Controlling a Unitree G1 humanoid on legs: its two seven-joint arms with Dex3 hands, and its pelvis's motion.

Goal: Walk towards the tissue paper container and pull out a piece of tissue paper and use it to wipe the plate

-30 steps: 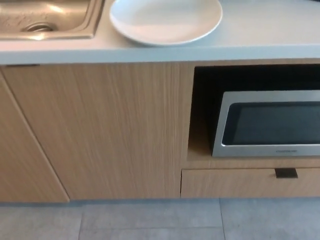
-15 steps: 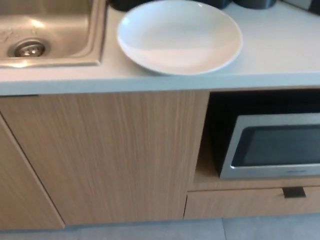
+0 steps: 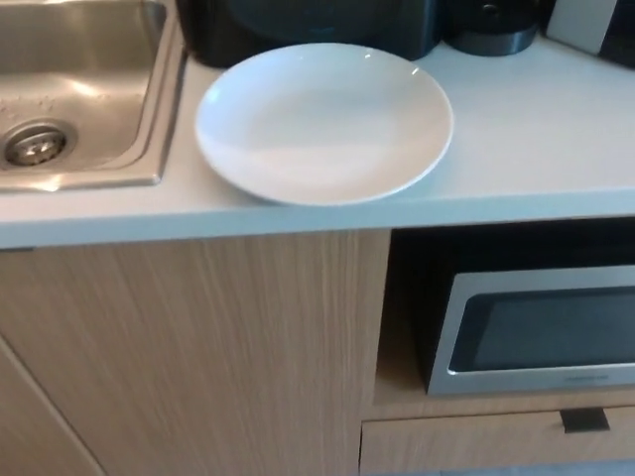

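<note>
Neither hand shows in the head view, so whether their fingers are wide, narrow or holding anything cannot be told. The plate (image 3: pixel 324 121) lies flat on the pale desk (image 3: pixel 536 129), close to the front edge, just right of the steel sink (image 3: pixel 79 94). Behind it stands a dark appliance (image 3: pixel 308 25), its base touching or nearly touching the plate's far rim, and a second dark round base (image 3: pixel 491 30) sits to the right of that. Below the desk are a wooden cabinet door (image 3: pixel 198 347), a microwave (image 3: pixel 541 332) in an open niche, and a drawer (image 3: pixel 496 446) under it.

No tissue container is visible, nor any tissue. A pale box corner (image 3: pixel 585 20) at the top right might be one, but too little shows to say.

Risks, as I judge them: the approach seems not yet finished, and the main danger is reaching before the container is found, ending with nothing to wipe with. The plate sits near the desk's edge, so a push toward the front during wiping could slide it off; a push to the left could tip it into the sink. An arm reaching over could also knock the appliances behind.

With no hand in view, the plate's position relative to either cannot be given.
</note>
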